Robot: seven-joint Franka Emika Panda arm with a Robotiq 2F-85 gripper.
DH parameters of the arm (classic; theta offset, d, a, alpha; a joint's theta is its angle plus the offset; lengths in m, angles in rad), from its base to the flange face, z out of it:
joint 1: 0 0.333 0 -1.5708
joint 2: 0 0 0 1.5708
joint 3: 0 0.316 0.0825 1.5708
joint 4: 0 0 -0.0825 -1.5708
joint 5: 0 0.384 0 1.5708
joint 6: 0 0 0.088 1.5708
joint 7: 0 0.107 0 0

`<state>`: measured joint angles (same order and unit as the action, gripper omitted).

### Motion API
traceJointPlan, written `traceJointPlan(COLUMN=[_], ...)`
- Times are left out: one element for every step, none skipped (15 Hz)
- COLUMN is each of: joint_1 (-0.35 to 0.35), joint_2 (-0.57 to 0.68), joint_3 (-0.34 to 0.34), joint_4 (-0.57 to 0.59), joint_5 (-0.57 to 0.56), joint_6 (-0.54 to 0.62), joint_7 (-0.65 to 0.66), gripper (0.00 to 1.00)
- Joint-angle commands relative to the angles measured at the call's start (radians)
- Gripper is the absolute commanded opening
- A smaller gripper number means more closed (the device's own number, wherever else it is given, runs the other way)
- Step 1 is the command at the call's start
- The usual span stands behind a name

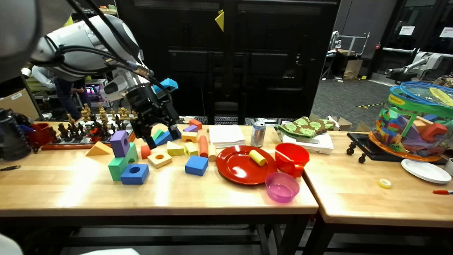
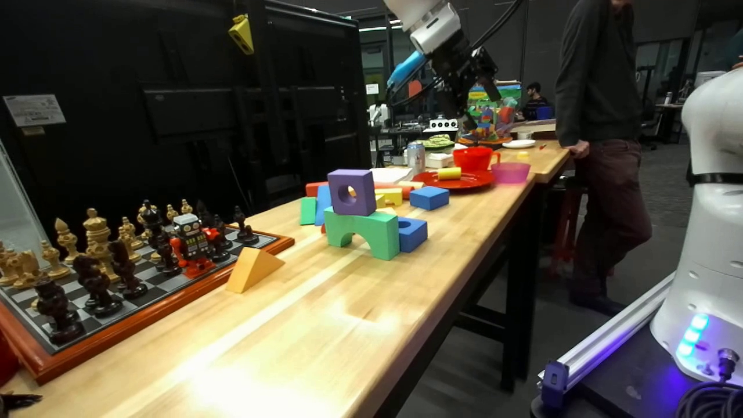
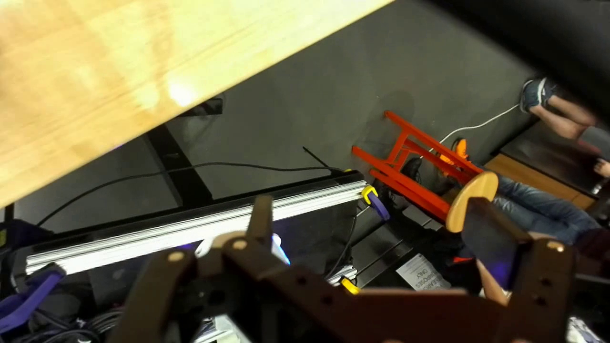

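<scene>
Resting on the table [image 1: 212,193], the blue wedge [image 1: 164,138] and pale holed block [image 1: 159,164] look nearest my gripper [image 1: 162,139] in an exterior view, though I cannot judge depth; in the wrist view its fingers [image 3: 261,216] stand wide apart. Near them, I see a purple block [image 1: 116,147] atop a green arch [image 1: 118,169]. Farther out, a yellow cylinder [image 1: 257,158] lies on a red plate [image 1: 230,173], and chess pieces [image 2: 97,233] stand on their board [image 2: 145,316].

In exterior view I see black gripper [image 1: 162,137] left of centre, purple block [image 1: 118,145] and green arch [image 1: 117,168] at left, red plate [image 1: 231,167] near centre, brown cloth [image 1: 306,128] with green pattern right of centre. In exterior view, lower left: dark-and-pale checked chessboard [image 2: 162,303]. Wrist view, right: orange-red stool [image 3: 413,190].
</scene>
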<state>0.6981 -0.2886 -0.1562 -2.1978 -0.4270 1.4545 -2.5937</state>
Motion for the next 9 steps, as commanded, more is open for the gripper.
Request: traceJointPlan(joint_1=[-0.092, -0.106, -0.003, -0.017, -0.025, -0.027, -0.027, -0.026, -0.025], joint_2=[0.007, 0.007, -0.001, -0.004, -0.005, -0.005, -0.004, -0.004, -0.004], joint_3=[0.085, 0.083, -0.028, -0.030, -0.033, -0.034, -0.033, -0.031, -0.030], joint_4=[0.005, 0.015, 0.024, 0.029, 0.032, 0.033, 0.032, 0.032, 0.032], joint_5=[0.021, 0.021, -0.001, -0.001, -0.001, -0.001, -0.001, -0.001, -0.001], joint_6=[0.008, 0.007, -0.004, -0.004, -0.004, -0.004, -0.004, -0.004, -0.004], joint_7=[-0.019, -0.022, -0.007, -0.011, -0.012, -0.012, -0.012, -0.011, -0.011], gripper=[1.00, 1.00, 1.00, 1.00, 1.00, 1.00, 1.00, 1.00, 1.00])
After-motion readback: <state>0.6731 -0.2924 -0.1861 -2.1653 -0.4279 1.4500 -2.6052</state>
